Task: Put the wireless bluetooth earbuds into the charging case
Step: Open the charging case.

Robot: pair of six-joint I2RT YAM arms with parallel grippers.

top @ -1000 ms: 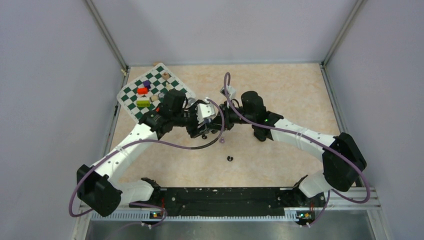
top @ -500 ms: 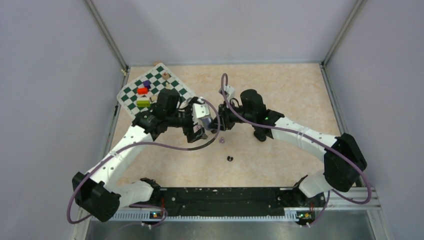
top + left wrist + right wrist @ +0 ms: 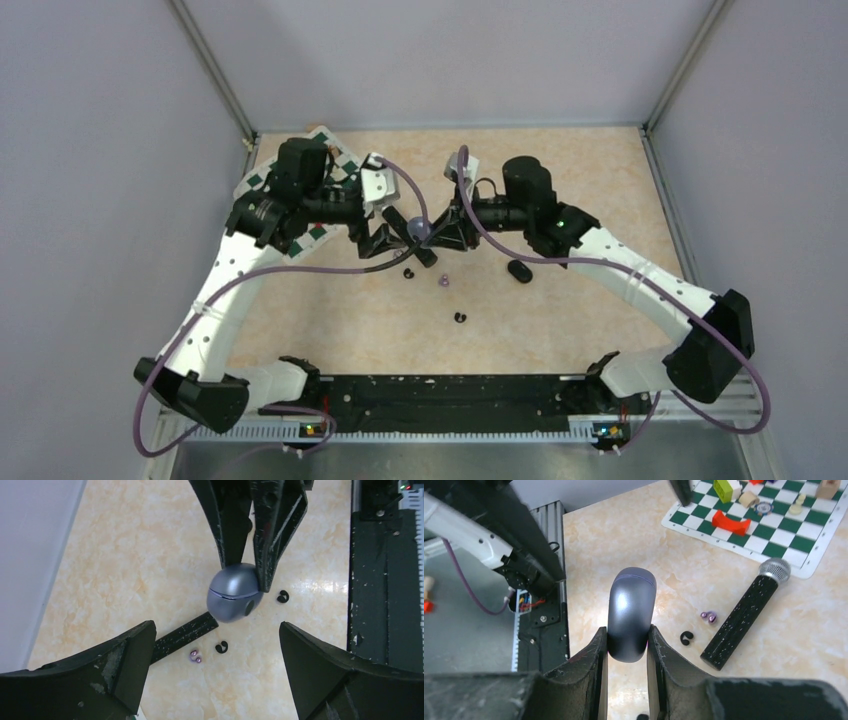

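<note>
Right gripper (image 3: 626, 632) clamped on case (image 3: 631, 605). Left gripper (image 3: 215, 630) wide open, empty, facing it. Earbuds (image 3: 221, 647) loose on table (image 3: 125, 555) below, clear of both grippers.

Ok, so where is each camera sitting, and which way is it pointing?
Top external: above and behind the arms, looking down on the table; both arms and bases show.
Left wrist: on the left arm, facing down past its open left fingers at the case pinched by the right fingers.
Right wrist: on the right arm, facing along its fingers, past the case toward mic and chessboard.
Shared: both wrist views show the case, mic and earbuds.
</note>
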